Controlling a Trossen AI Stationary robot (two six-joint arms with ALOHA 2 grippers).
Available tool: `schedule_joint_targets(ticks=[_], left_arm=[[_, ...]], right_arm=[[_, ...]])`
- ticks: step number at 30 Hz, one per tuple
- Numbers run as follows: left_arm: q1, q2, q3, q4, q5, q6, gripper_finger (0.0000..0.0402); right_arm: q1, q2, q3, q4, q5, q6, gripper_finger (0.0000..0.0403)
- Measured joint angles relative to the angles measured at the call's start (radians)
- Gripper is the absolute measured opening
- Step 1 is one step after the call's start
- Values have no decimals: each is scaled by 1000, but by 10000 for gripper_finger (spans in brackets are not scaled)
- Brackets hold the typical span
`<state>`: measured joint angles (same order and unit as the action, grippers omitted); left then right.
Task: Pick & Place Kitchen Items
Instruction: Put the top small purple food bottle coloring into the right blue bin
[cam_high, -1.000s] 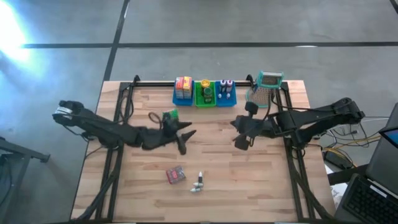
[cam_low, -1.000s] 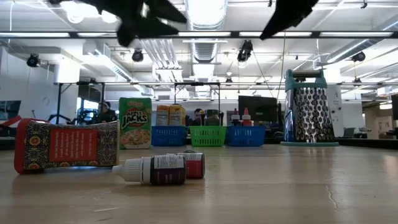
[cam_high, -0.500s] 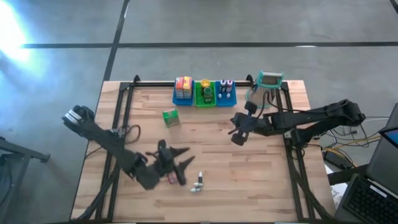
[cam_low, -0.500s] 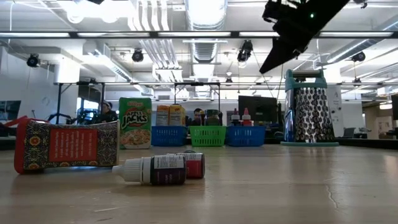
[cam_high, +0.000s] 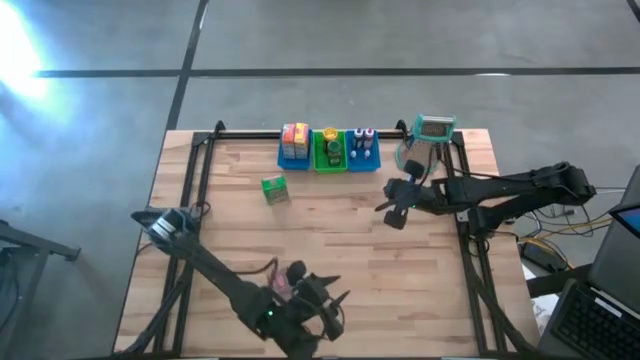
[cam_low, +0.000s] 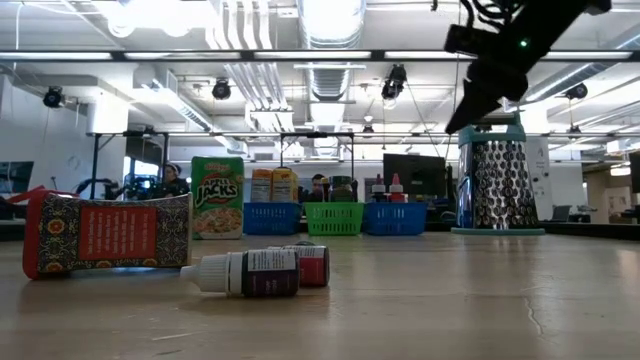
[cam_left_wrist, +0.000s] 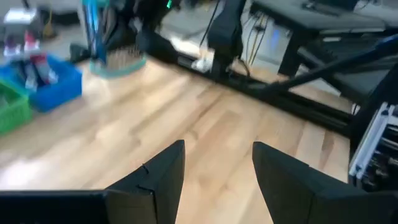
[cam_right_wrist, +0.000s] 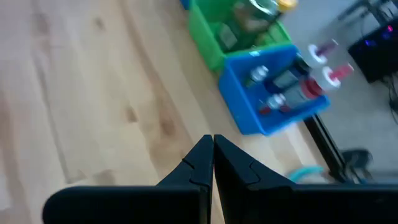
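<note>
high view: left gripper (cam_high: 335, 310) hangs over the near edge, jaws parted and empty, hiding most of the red packet (cam_high: 281, 285). low view: packet (cam_low: 105, 234) beside two bottles (cam_low: 265, 271). right wrist view: right gripper (cam_right_wrist: 212, 163) closed, empty, near the blue bin (cam_right_wrist: 273, 93).

"JACKS" on green cereal box (cam_low: 217, 197)

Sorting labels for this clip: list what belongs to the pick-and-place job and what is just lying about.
Job:
cereal box
red packet
bottles
items in the bins
left gripper

Lying about:
grater
right gripper, waiting
</note>
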<state>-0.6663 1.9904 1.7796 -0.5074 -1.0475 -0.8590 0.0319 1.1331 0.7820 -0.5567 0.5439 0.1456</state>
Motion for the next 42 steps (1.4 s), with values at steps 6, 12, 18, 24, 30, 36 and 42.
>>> schedule_joint_targets(ticks=[6, 12, 18, 24, 30, 36, 42], left_arm=[[-13, 109, 189, -435, 41, -382, 195], [47, 125, 184, -628, 249, -631, 195], [100, 130, 118, -627, 388, -686, 195], [141, 130, 83, -615, 520, -705, 195], [168, 130, 81, -536, 632, -640, 195], [190, 134, 80, -490, 669, -627, 195], [190, 167, 80, -484, 672, -638, 195]], right_arm=[[-6, -135, -96, 0, -5, 35, 8], [-6, -260, -140, 37, -3, 65, 8], [-6, -315, -165, 52, -3, 65, 8], [-7, -307, -171, 64, -3, 60, 8], [-7, -304, -171, 70, -3, 39, 8], [-7, -304, -171, 70, -3, 38, 8], [-7, -304, -171, 69, -3, 34, 8]])
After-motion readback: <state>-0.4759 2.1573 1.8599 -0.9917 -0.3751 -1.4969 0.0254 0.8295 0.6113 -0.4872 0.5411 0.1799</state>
